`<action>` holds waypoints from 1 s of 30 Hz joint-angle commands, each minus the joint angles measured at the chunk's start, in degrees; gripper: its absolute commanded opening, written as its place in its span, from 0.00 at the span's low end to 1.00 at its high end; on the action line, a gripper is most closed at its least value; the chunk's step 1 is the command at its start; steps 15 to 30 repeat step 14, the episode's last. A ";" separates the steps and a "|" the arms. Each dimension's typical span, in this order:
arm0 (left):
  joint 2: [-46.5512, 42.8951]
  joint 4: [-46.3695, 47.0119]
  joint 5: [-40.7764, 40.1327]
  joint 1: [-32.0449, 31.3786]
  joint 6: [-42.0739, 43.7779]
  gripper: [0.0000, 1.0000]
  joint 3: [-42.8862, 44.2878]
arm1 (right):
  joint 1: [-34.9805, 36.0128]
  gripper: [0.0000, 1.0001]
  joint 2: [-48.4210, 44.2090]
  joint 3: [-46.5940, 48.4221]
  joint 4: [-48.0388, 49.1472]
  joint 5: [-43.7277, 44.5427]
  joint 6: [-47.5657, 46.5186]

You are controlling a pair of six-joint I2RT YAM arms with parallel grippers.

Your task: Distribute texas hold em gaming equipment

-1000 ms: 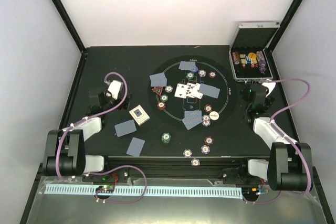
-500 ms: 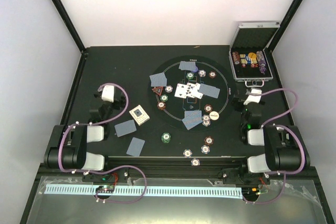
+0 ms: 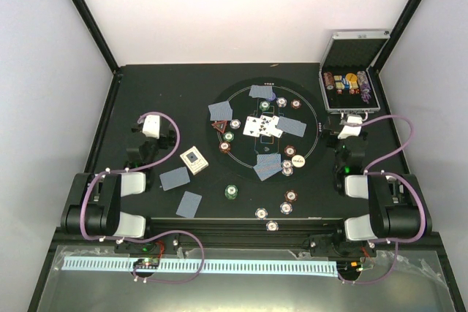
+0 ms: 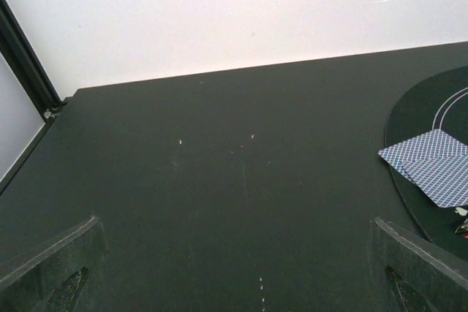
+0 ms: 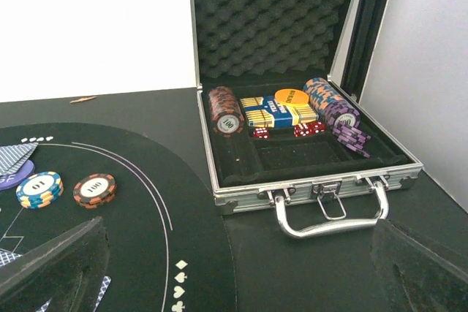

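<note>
Two pairs of jaws are held spread wide, gripping nothing, over the matte black bench (image 3: 168, 85). Nearest, round chips (image 3: 272, 226) and flat check-backed cards (image 3: 189, 204) are scattered. Farther off, more are laid on the circular felt mat (image 3: 241, 101) (with a white round button (image 3: 299, 160) and a red triangular marker (image 3: 219, 126)). Farthest, the silver metal case (image 5: 314, 188) is stood open, its lid lined with dimpled foam.

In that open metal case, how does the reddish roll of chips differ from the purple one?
The reddish roll lies in the left slot of the case; the purple roll lies in the right one. The reddish roll is short and tightly stacked; the purple roll is longer, its nearest chips slid loose. Both lie on their sides.
</note>
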 commanded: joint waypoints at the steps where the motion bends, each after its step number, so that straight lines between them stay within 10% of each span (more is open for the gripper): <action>1: -0.23 0.00 -0.60 -0.19 -0.52 0.99 1.64 | 0.29 1.00 -0.47 0.63 1.98 -0.32 -1.17; 30: -0.23 -0.02 -0.61 -0.21 -0.47 0.99 1.59 | 0.29 1.00 -0.65 0.98 0.99 -0.36 -1.12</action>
